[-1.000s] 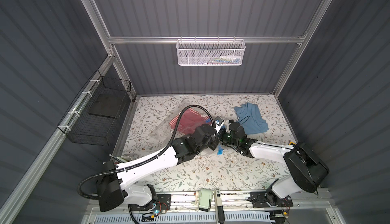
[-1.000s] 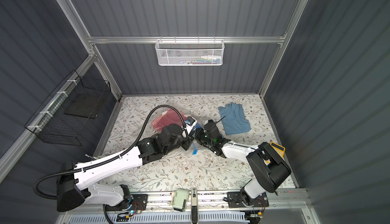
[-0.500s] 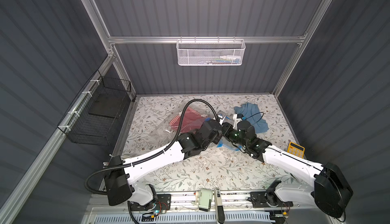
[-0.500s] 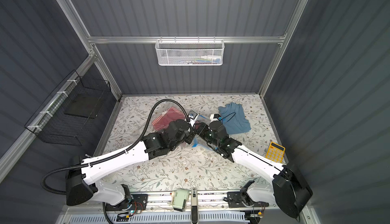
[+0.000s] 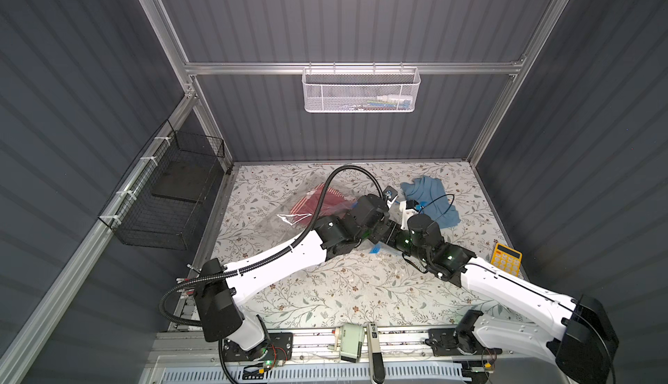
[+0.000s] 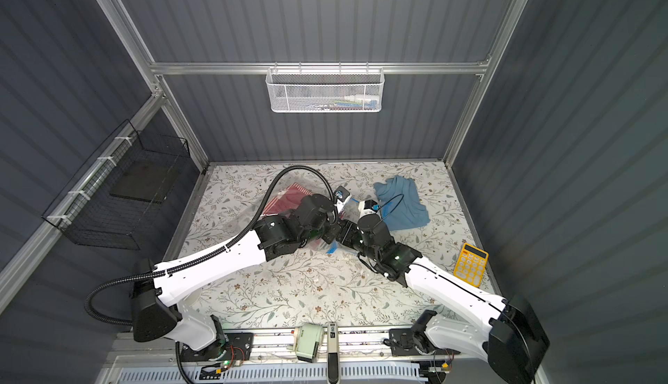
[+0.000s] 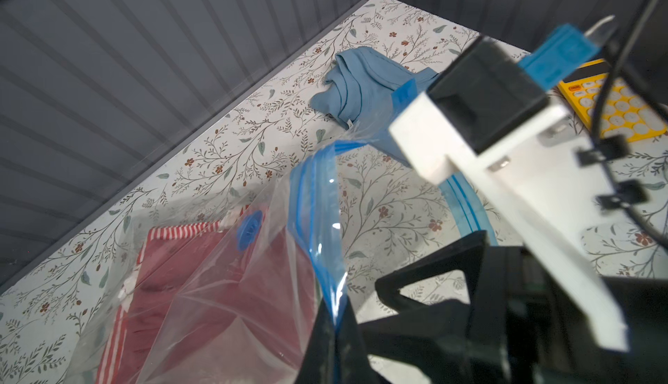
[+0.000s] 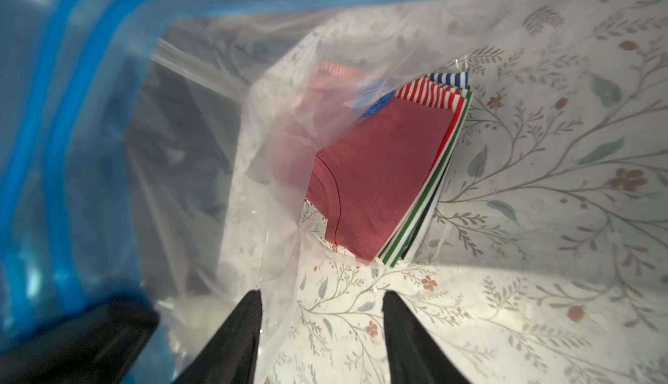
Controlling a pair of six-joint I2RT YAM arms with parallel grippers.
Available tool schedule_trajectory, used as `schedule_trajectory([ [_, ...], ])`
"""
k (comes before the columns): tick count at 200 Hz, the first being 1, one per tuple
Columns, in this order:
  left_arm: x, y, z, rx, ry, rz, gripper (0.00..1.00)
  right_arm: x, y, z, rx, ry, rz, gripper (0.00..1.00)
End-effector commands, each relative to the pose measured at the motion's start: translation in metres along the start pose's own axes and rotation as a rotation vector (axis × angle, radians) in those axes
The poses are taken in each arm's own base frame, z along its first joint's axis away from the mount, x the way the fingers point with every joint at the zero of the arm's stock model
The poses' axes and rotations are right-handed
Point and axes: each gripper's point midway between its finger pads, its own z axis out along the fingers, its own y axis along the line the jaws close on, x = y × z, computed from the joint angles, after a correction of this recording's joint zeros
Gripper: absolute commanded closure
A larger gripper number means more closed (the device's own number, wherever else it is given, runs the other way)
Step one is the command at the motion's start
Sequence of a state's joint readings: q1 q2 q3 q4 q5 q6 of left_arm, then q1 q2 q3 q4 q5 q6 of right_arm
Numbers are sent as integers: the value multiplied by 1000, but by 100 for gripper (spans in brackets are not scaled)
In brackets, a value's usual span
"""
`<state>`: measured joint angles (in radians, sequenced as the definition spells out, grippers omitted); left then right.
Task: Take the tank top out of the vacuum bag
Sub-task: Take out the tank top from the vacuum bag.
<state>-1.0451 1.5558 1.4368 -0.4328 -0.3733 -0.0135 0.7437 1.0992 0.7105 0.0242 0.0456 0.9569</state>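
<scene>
My left gripper is clenching the vacuum bag by its 1 blue zip strip. My right gripper is hanging released, 2 fingers apart, at the bag's mouth. Ahead, 1 red tank top is lying inside, 1 blue valve cap over its far end.

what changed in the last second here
My left arm reached farther toward the back wall, the right one unfolding and uncovering a yellow calculator. The left gripper stayed shut on the clear plastic vacuum bag's blue zip strip; the open right gripper now points into its mouth. Red tank top inside and loose blue cloth stayed put.
</scene>
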Motion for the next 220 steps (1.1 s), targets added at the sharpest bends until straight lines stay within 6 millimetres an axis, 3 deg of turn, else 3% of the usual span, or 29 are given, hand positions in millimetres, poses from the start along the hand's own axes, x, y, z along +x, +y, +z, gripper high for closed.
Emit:
schedule_trajectory([
  [1,4,14,-1,-32,19,0,100,4,-4,-7,20,6,-38,45],
  [30,-11,18,-14,-34,-49,-24,100,15,-5,3,12,62,-46,44],
  [42,-15,19,-20,-28,-67,-26,100,26,-12,16,33,103,-43,44],
  [44,-4,17,-16,-27,-42,-18,100,26,-11,17,31,105,-43,44],
  [48,-1,17,-16,-21,-38,-18,100,28,-12,20,29,112,-41,44],
  [90,2,13,-18,4,-43,-40,100,34,-13,31,43,150,-54,46],
  [133,4,9,-12,15,-33,-37,100,36,-22,30,77,155,-60,46],
  [194,8,-9,-30,150,-95,-62,100,41,-34,62,83,259,-10,45],
  [220,10,-11,-34,172,-122,-98,100,38,-45,72,56,278,90,46],
])
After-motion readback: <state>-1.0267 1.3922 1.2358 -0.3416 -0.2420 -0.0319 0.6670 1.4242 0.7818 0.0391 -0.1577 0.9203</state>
